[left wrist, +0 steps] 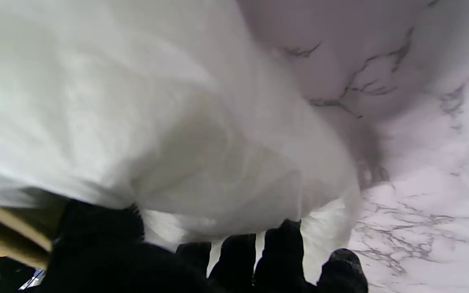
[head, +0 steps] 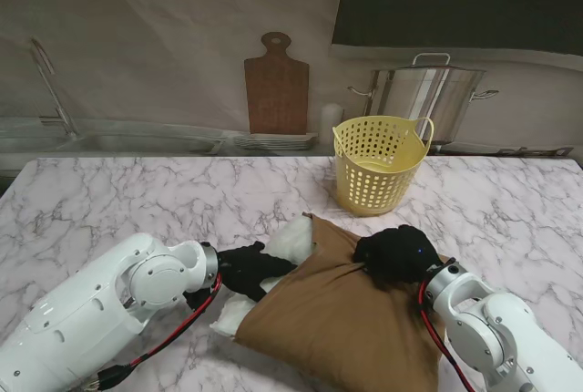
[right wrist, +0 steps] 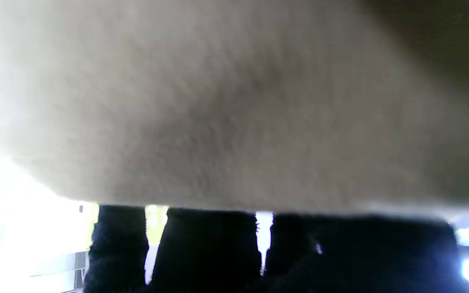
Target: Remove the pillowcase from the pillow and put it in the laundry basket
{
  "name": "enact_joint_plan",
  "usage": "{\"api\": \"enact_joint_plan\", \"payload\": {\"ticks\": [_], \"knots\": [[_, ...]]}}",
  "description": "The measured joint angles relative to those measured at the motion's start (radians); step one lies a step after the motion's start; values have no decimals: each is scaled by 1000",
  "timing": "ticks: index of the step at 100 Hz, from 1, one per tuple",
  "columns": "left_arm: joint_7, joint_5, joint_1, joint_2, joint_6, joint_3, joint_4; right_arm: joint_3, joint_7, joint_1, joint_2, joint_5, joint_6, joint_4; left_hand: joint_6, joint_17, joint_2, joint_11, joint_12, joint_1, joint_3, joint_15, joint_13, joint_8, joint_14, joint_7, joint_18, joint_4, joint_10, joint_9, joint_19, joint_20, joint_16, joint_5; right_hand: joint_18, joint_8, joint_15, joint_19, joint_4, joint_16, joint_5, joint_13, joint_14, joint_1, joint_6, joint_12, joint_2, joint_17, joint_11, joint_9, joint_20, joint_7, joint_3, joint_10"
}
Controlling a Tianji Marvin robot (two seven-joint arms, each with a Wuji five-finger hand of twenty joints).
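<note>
A brown pillowcase (head: pixel 342 314) covers most of a white pillow (head: pixel 290 239), whose bare end sticks out on the left side. My left hand (head: pixel 248 269), in a black glove, is open against the exposed white pillow (left wrist: pixel 169 134); its fingers (left wrist: pixel 279 252) curl against the stuffing. My right hand (head: pixel 398 252) is opening on a bunched fold of the pillowcase (right wrist: pixel 234 101) at its far right corner, with gloved fingers (right wrist: pixel 206 248) pressed into the cloth. The yellow laundry basket (head: pixel 378 164) stands upright just beyond the pillow, farther from me.
A marble table (head: pixel 109 201) holds everything. Behind it stand a wooden cutting board (head: pixel 276 87), a steel stockpot (head: pixel 428 91) and a sink with a faucet (head: pixel 50 91) at the far left.
</note>
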Motion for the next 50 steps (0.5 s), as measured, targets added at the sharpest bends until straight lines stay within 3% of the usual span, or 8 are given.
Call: {"api": "enact_joint_plan", "payload": {"ticks": [5,11,20,26,33,40,50], "knots": [[5,38,-9,0,0,15,7,12,-5,-18,-2,29,-7,-6,-11,0,0,-7,0,-1,-15,0,0,0,-19,-2,0,-7,-15,-2,0,0,0,-9,13,-30,-80,-29,31,-10,-51,-56,23,-43,0,-80,38,-42,-19,-56,-1,-5,-57,11],[11,60,-29,0,5,48,18,22,-12,-42,-4,70,-15,-19,-12,0,0,-8,0,-1,-16,-2,0,0,-23,-11,0,-8,-18,-7,0,0,0,-13,24,-33,-179,-69,68,-37,-62,-126,62,-107,17,-159,89,-101,-59,-125,-1,-94,-116,27],[15,-13,-79,1,44,112,51,29,-61,-79,-7,66,-30,-43,-10,0,-1,-9,0,8,-16,-5,-10,0,-24,-13,0,-8,-18,-13,0,0,2,-19,38,58,-337,-136,126,-117,-58,-269,111,-189,66,-237,161,-194,-119,-214,-7,-281,-213,41],[15,-59,-114,0,64,146,74,32,-99,-103,-9,34,-35,-63,-17,0,2,-9,0,10,-19,-1,-11,0,-30,-13,-1,-9,-29,-13,0,0,2,-19,51,78,-437,-191,138,-180,-120,-361,145,-232,99,-272,179,-255,-169,-285,-18,-360,-276,53],[21,-65,-140,-3,71,168,92,34,-95,-127,-10,19,-39,-97,-35,0,2,-8,0,10,-23,14,-11,0,-57,-13,-1,-10,-52,-9,0,0,11,-19,68,77,-526,-272,139,-252,-220,-471,193,-320,125,-349,187,-324,-258,-398,-39,-462,-325,78],[29,-62,-156,-7,81,186,102,34,-57,-147,-10,16,-40,-135,-45,0,2,-7,1,10,-23,18,-11,0,-70,-13,-1,-11,-64,-6,0,0,13,-19,87,37,-600,-370,140,-326,-358,-583,234,-444,184,-464,190,-385,-363,-537,-67,-602,-333,118],[33,-58,-165,-14,95,194,107,32,34,-171,-5,-46,-36,-196,-46,0,2,-6,1,10,-23,18,-11,0,-70,-12,-1,-11,-66,-6,0,0,13,-19,111,14,-644,-474,126,-382,-471,-659,267,-557,228,-559,192,-427,-454,-637,-110,-740,-309,142]]}}
